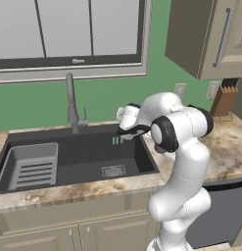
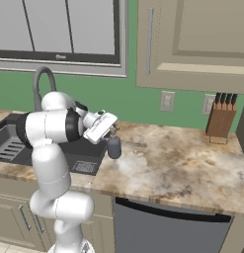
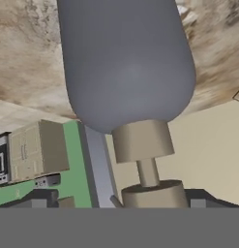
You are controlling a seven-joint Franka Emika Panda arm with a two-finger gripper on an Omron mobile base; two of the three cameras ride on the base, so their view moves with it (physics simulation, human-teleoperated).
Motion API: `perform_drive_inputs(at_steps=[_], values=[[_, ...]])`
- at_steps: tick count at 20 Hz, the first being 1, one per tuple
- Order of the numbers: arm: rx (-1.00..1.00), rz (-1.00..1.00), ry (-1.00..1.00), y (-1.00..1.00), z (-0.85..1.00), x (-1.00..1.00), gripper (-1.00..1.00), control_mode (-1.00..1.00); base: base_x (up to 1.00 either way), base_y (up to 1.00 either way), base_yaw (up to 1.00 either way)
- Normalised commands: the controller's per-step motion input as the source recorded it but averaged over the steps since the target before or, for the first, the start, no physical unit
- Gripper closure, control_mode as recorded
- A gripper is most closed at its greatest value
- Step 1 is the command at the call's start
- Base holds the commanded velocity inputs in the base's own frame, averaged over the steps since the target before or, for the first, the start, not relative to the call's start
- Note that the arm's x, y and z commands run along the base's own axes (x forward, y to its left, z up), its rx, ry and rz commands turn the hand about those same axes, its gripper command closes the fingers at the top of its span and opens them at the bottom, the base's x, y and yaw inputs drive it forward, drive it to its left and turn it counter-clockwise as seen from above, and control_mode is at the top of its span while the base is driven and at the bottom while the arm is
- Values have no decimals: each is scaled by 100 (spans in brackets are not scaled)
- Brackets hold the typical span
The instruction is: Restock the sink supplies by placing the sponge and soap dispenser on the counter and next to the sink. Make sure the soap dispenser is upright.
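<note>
The soap dispenser [image 2: 113, 147], a small grey rounded bottle, stands upright on the marbled counter [image 2: 183, 158], just right of the black sink [image 1: 93, 152]. My gripper [image 2: 112, 132] hovers right above its pump top, angled down from the sink side. In the hand view the bottle [image 3: 126, 63] looms large with its tan neck and pump pointing toward the hand. The gripper [image 3: 125, 197] is open there: its dark fingertips [image 3: 41, 197] stand far apart on either side of the pump and touch nothing. The sponge is out of view.
A tall grey faucet [image 1: 71, 103] rises behind the sink, and a grey slotted rack [image 1: 32, 166] lies in its left half. A knife block [image 2: 221, 121] stands at the counter's far right by the wall. Upper cabinets [image 2: 192, 39] hang over the counter.
</note>
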Motion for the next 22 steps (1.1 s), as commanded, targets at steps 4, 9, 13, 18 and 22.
perform_drive_inputs(at_steps=[4,9,13,18,22], values=[[0,-1,0,20,12,2,-100,-100,0,0,0],[0,-3,0,20,22,0,-100,-100,0,0,0],[0,-4,-1,16,34,-12,-100,-100,0,0,0],[0,-3,-6,16,43,-24,-100,-100,0,0,0],[0,-5,-18,5,40,-68,-100,-100,0,0,0]])
